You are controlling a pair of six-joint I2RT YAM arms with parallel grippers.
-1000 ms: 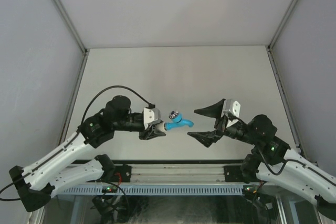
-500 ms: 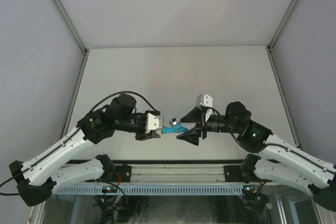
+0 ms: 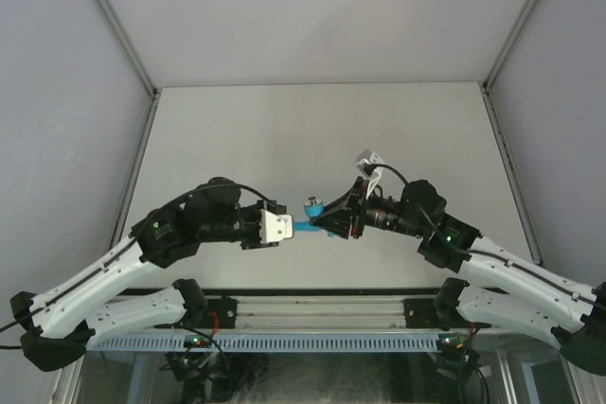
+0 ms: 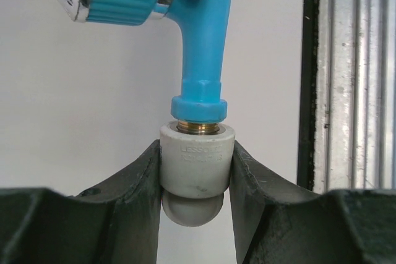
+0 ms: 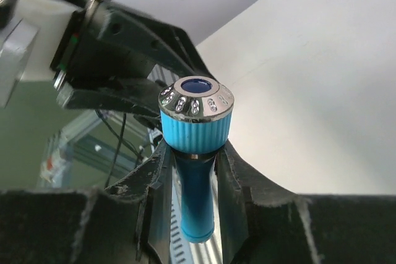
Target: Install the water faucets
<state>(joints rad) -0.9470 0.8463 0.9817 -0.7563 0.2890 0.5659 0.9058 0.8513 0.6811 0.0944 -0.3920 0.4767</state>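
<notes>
Left tool (image 3: 287, 229) and right tool (image 3: 329, 222) meet below mid-frame in the top view, the small bright blue plastic tap (image 3: 307, 225) between them. Left wrist view: the left tool pinches a white-grey cylindrical fitting (image 4: 197, 159), the tap's threaded end seated in it. Right wrist view: the right tool clamps the tap's stem. Screwing-in seems in hand; next, a twist about the thread, with the fitting held steady.

— What surrounds it all?
— A pale grey table (image 3: 312, 130), white panel walls (image 3: 312, 7), an aluminium rail (image 3: 312, 307) along the near edge.
— Anything small?
— A white-grey pipe fitting (image 4: 197, 165), embossed lettering on its side, rounded end.
</notes>
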